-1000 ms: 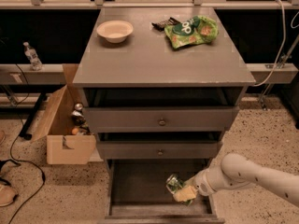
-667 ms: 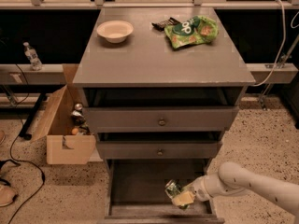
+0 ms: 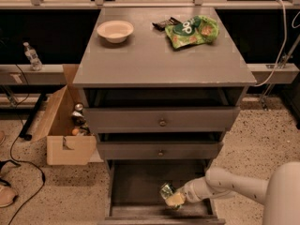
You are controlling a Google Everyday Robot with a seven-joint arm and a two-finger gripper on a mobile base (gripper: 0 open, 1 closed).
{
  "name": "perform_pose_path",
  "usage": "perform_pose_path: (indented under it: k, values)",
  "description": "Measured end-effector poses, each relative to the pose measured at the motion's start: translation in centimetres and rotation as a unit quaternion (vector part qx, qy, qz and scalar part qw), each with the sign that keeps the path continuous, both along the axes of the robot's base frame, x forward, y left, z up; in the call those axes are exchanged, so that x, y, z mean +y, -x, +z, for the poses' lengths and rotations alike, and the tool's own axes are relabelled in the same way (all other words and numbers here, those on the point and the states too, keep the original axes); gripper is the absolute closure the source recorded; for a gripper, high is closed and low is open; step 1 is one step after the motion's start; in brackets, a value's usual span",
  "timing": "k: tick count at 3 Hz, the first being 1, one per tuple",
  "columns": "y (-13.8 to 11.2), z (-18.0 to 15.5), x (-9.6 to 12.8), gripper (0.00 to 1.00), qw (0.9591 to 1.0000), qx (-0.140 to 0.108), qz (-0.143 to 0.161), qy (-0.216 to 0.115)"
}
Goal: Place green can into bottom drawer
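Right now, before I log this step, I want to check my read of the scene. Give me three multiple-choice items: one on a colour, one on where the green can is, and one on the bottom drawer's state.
1. What colour is the bowl on the cabinet top?
A red
B cream-white
C blue

2. Where is the green can?
A beside the bowl on the cabinet top
B inside the bottom drawer, held by the gripper
C out of view

3. The bottom drawer is:
A pushed shut
B taken out of the cabinet
C pulled open

Answers:
1 B: the bowl is pale cream-white against the grey top.
2 B: the gripper reaches into the drawer from the right, and its fingers are closed on the can.
3 C: the drawer's floor shows in front of the two drawers above.
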State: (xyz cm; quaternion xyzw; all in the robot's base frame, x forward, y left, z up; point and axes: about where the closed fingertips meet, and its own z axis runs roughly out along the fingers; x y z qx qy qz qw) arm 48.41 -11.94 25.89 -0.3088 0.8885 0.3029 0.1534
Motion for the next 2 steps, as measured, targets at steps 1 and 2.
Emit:
perform_pose_path:
  k: [1, 2]
  values:
    - [0.1, -0.3, 0.2, 1.0, 1.0, 0.002, 0.004, -0.004]
    - [-1.6, -2.1, 0.8, 1.0, 0.9987, -0.041, 0.03, -0.003]
